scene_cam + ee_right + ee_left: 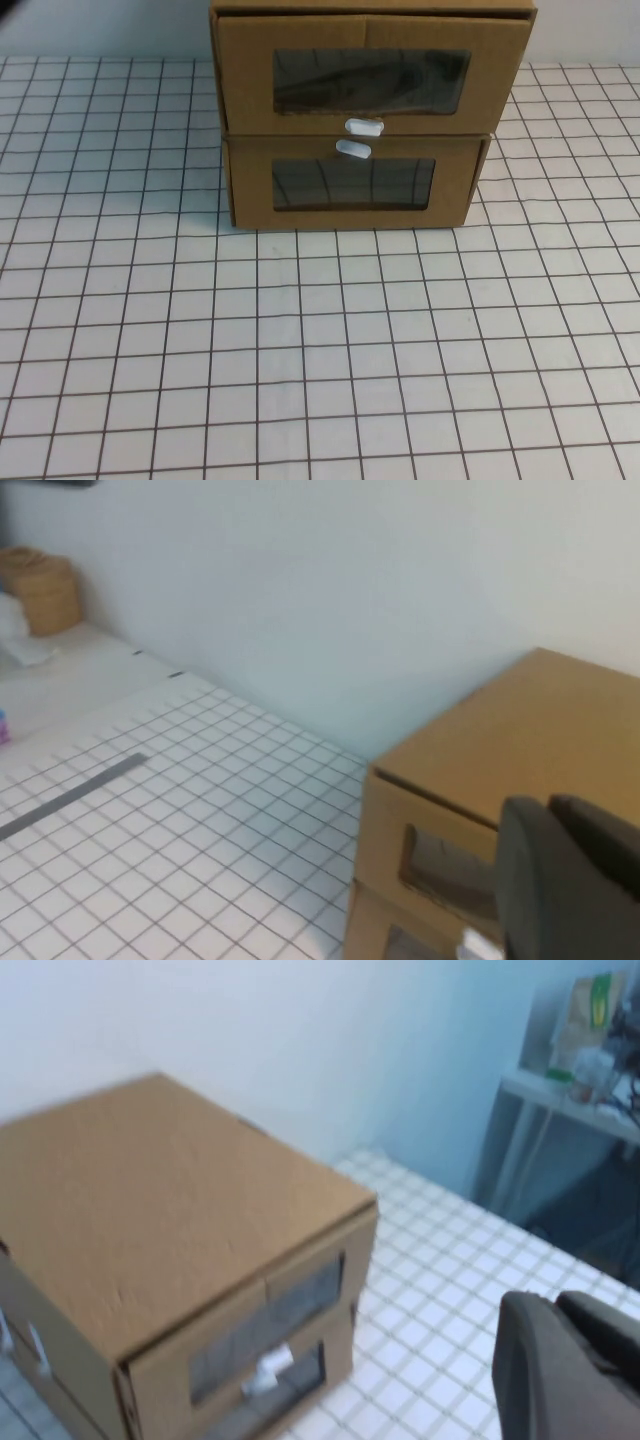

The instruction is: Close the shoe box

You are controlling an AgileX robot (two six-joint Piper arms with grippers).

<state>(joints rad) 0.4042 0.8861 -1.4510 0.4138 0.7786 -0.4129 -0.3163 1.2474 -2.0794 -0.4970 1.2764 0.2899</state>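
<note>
Both end effectors, left [570, 1370] and right [570, 880], hover clear of shoe box [370, 85]; finger spread unreadable.

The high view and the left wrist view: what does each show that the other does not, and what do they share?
Only the high view shows the whole front of the boxes; no end effector appears.

Only the left wrist view shows the stack's top, a shelf, and the left end effector near the frame's edge.

Both show the shoe box above the lower drawer.
</note>
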